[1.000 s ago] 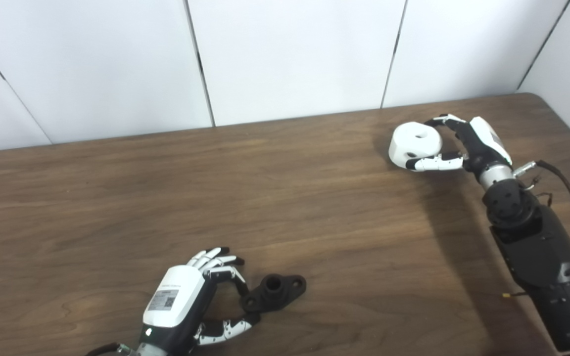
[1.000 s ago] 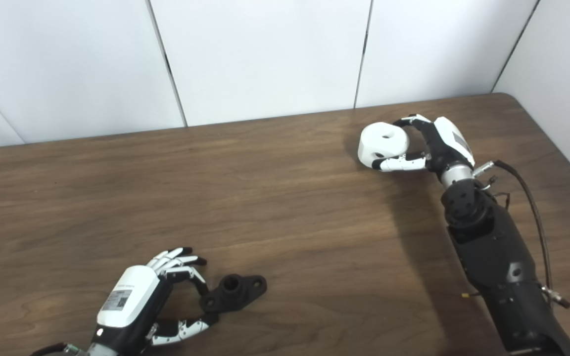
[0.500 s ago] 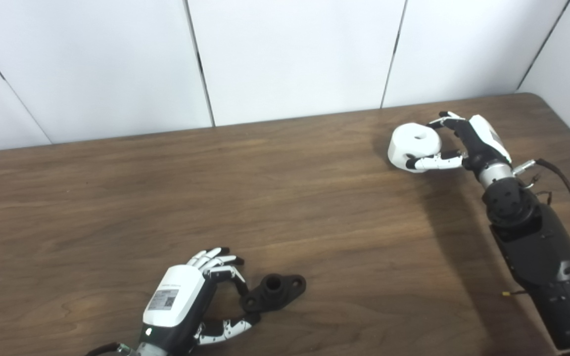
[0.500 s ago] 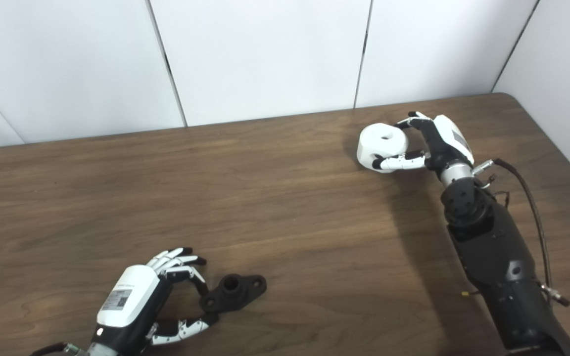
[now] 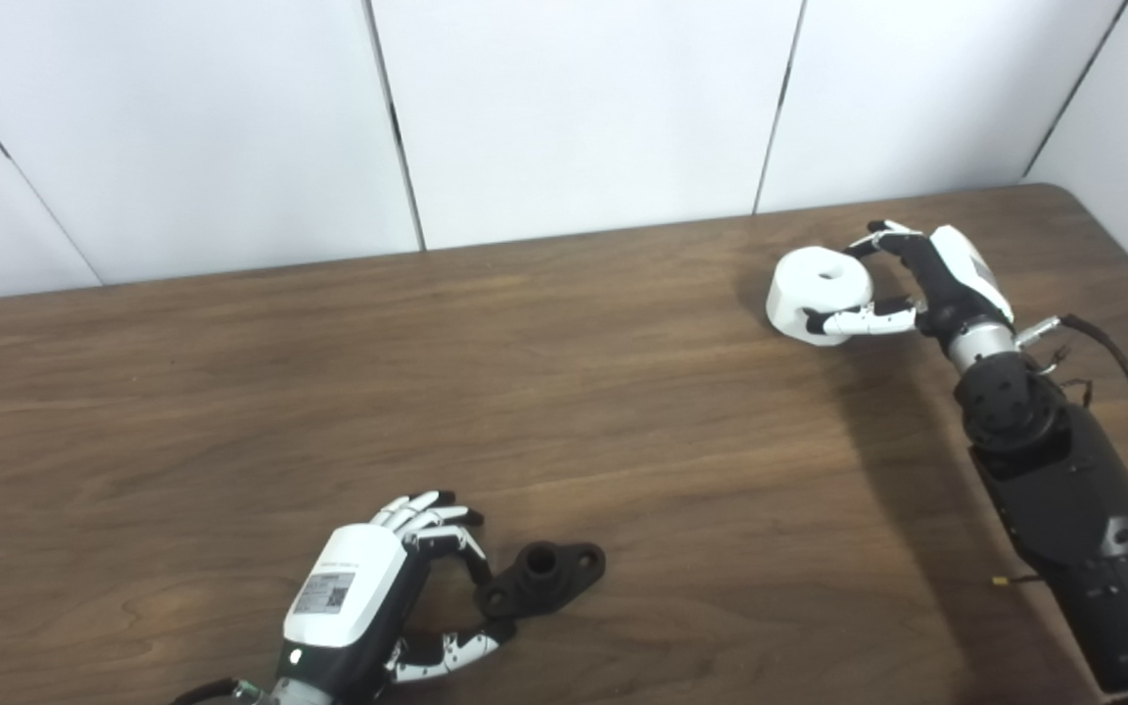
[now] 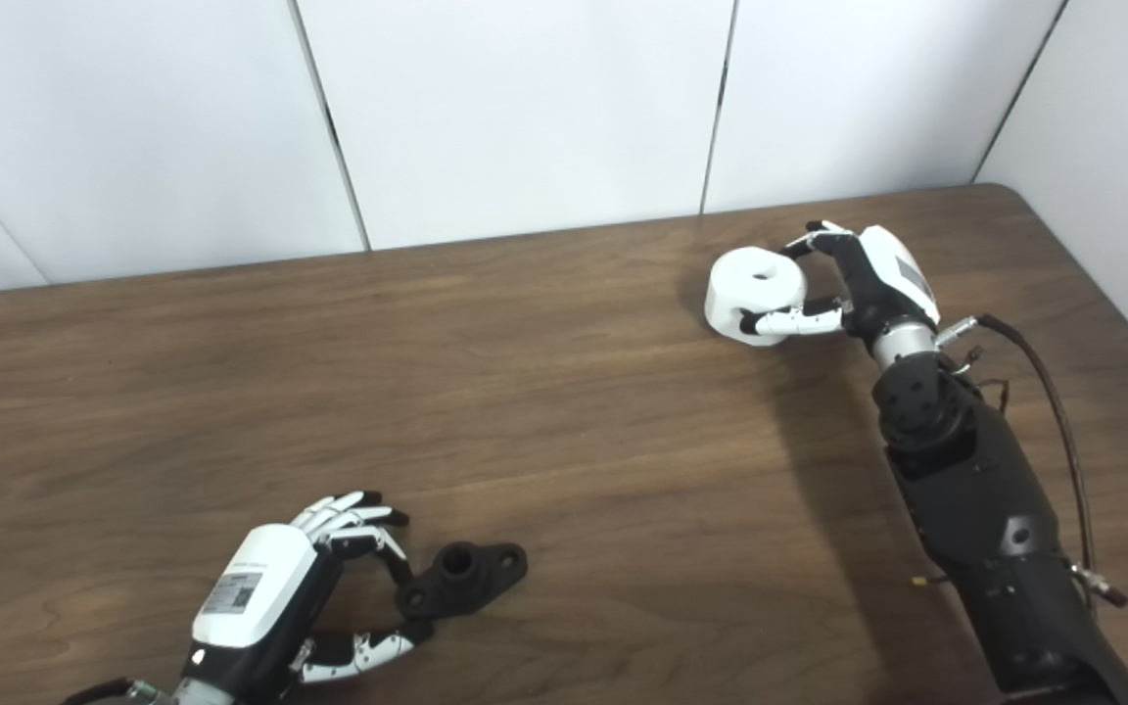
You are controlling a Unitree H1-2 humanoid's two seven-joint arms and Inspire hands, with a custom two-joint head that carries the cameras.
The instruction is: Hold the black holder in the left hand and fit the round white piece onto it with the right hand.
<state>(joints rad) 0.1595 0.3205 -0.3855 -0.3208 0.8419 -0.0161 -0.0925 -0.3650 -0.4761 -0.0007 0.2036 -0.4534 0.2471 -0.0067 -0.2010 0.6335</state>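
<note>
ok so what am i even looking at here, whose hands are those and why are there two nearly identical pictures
Those are a humanoid robot's two arms reaching in from the bottom edge, each ending in a mechanical hand with fingers and a thumb. The two pictures come from two cameras side by side on its head, so both show one scene from slightly different spots. At the brown wooden table are two things. Far right, the right hand has its fingers and thumb wrapped around a round white piece with a hole in its top. Near left, the left hand pinches one end of a small black holder, which it holds up off the wood. The parts are far apart, not yet joined.
</note>
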